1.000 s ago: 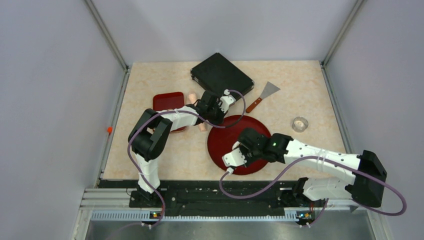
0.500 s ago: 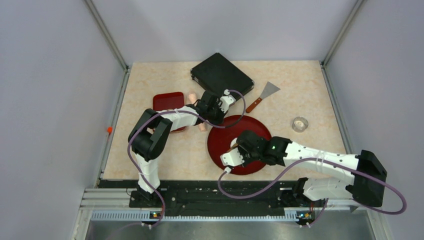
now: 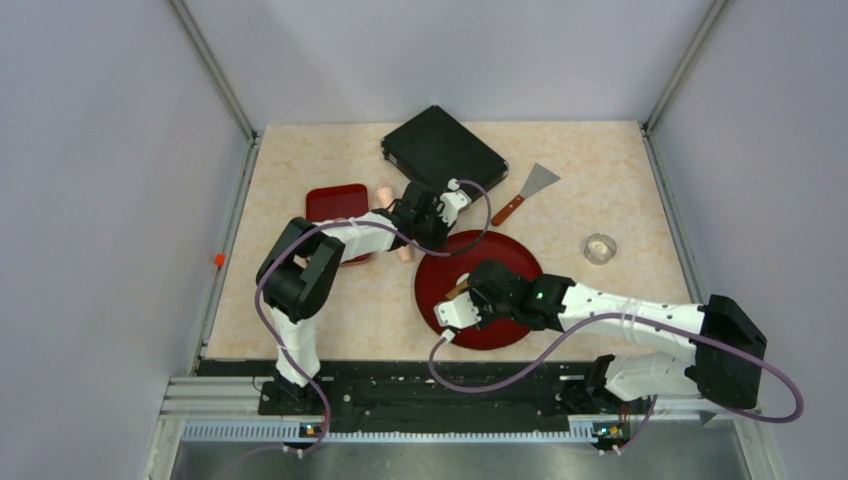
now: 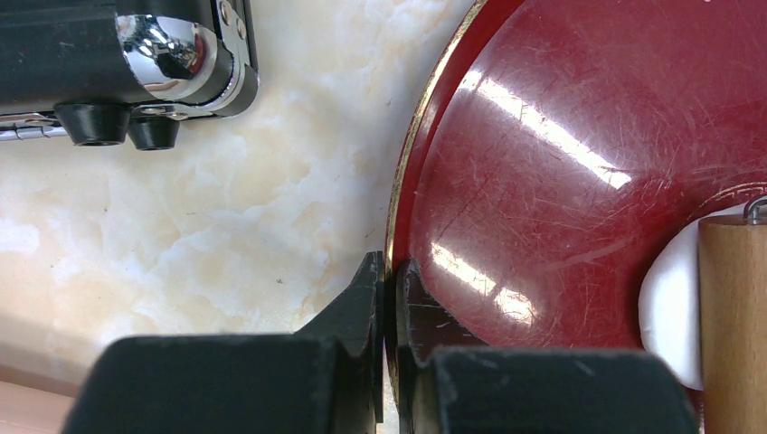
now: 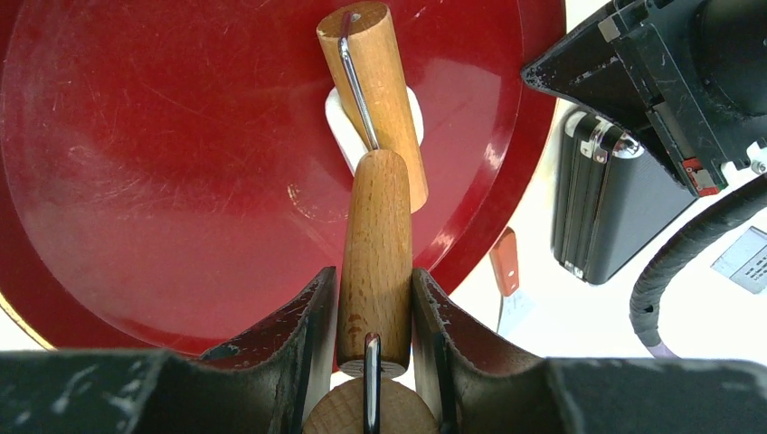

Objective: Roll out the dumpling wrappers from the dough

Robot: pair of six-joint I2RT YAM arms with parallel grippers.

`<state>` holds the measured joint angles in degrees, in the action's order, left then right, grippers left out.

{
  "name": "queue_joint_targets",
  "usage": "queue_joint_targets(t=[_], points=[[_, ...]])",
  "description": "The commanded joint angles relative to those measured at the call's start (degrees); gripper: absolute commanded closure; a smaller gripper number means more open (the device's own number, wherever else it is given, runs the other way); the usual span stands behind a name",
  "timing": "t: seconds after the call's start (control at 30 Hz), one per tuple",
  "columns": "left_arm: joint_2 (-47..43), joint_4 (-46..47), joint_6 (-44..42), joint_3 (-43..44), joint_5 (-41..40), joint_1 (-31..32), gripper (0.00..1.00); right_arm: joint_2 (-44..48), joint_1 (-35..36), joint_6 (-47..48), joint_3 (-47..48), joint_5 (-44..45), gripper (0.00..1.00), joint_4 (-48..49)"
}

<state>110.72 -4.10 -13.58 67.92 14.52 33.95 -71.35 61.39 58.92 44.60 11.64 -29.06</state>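
No legible text anywhere; small white label [image 5: 743,259] too blurred

Glossy, finely scratched red on the plate [image 5: 181,136], pale grained wood on the rolling pin [image 5: 375,244], matt white dough [image 4: 669,307], polished chrome on the latch [image 4: 176,50] of the black case [image 4: 54,45], smooth marble-patterned tabletop [image 4: 226,199].

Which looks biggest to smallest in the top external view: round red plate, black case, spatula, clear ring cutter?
1. round red plate, largest even though partly covered
2. black case
3. spatula, long but thin
4. clear ring cutter
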Motion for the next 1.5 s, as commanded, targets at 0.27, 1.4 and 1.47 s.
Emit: queue_joint_targets(t=[0.27, 1.4, 1.47], points=[[-1.4, -1.6, -3.6, -2.0, -3.7, -0.4, 1.0, -6.3, 0.4, -1.3, -4.0, -6.4, 1.0, -3.1], [-1.3, -1.5, -3.4, -2.0, -3.7, -0.6, 1.0, -0.8, -0.6, -0.6, 0.2, -15.8, 1.0, -17.9], [-1.3, -1.6, -3.4, -1.9, -3.8, -0.6, 1.0, -1.0, -0.6, -0.9, -0.3, -16.4, 1.0, -19.0]])
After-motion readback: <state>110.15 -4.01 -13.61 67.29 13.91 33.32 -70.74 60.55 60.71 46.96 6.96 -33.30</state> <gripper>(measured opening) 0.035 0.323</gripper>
